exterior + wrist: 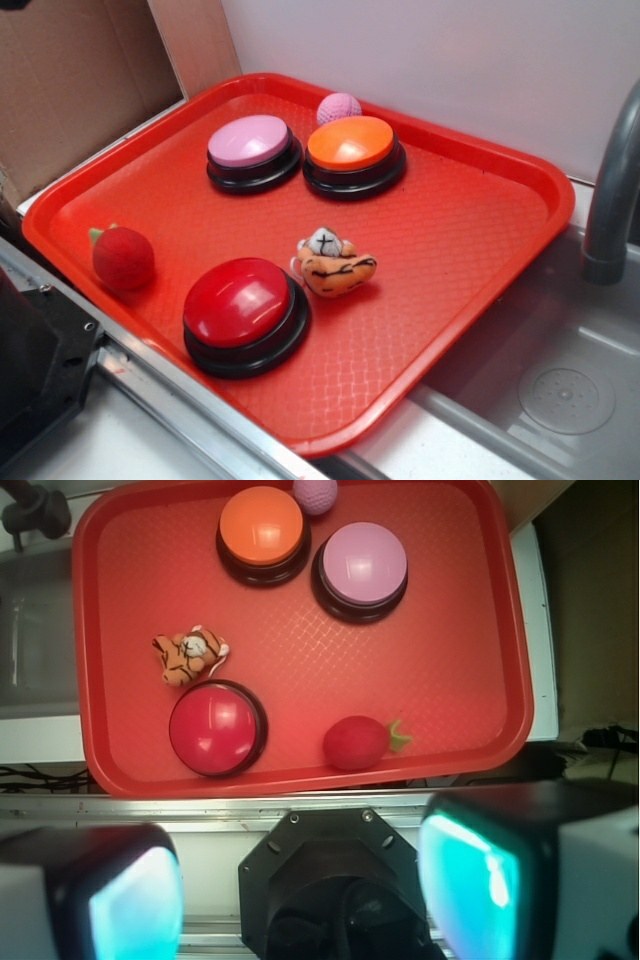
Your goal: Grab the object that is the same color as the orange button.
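A small orange plush tiger (335, 266) (189, 655) with black stripes and a white face lies on the red tray (470, 230) (450, 660), just beside the red-topped button (243, 312) (217, 727). The orange button (353, 153) (262, 532), a glossy orange dome on a black base, stands at the tray's far side next to a pink-topped button (253, 150) (362, 568). My gripper (300, 890) hangs high above the robot's base, off the tray's near edge, open with nothing between its teal-padded fingers (135, 900). It does not show in the exterior view.
A red plush strawberry (122, 256) (358, 742) lies near the tray's edge and a pink knitted ball (339, 107) (315, 494) sits behind the orange button. A grey sink (560, 390) with a faucet (610, 195) borders the tray. Cardboard (70, 70) stands at the back left.
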`<state>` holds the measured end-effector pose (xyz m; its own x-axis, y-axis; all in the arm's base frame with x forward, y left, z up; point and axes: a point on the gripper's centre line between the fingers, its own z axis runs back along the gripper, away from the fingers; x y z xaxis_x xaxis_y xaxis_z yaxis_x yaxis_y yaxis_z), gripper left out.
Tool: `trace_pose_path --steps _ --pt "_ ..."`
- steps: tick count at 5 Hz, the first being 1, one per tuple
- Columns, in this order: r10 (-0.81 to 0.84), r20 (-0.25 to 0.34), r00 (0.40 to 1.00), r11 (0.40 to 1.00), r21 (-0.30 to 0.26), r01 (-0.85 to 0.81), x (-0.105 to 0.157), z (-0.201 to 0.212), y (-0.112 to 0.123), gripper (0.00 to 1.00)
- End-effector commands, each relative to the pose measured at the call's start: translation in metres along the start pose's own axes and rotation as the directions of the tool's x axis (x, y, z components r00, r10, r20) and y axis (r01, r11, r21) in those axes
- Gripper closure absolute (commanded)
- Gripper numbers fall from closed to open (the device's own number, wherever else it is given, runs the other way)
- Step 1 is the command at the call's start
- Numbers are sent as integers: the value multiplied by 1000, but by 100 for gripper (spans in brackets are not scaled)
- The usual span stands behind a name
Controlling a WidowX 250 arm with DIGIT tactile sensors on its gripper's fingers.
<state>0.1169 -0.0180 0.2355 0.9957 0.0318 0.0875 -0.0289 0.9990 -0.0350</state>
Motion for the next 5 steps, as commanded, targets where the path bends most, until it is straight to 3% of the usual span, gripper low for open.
trace_pose_path --steps 1,3,5 --pt "0 0 1000 1000 0 0 0 0 0 0" --pt "104 -11 994 993 -51 -105 31 -42 -13 0" --pt "160 -7 987 985 -66 -160 63 -110 -39 0"
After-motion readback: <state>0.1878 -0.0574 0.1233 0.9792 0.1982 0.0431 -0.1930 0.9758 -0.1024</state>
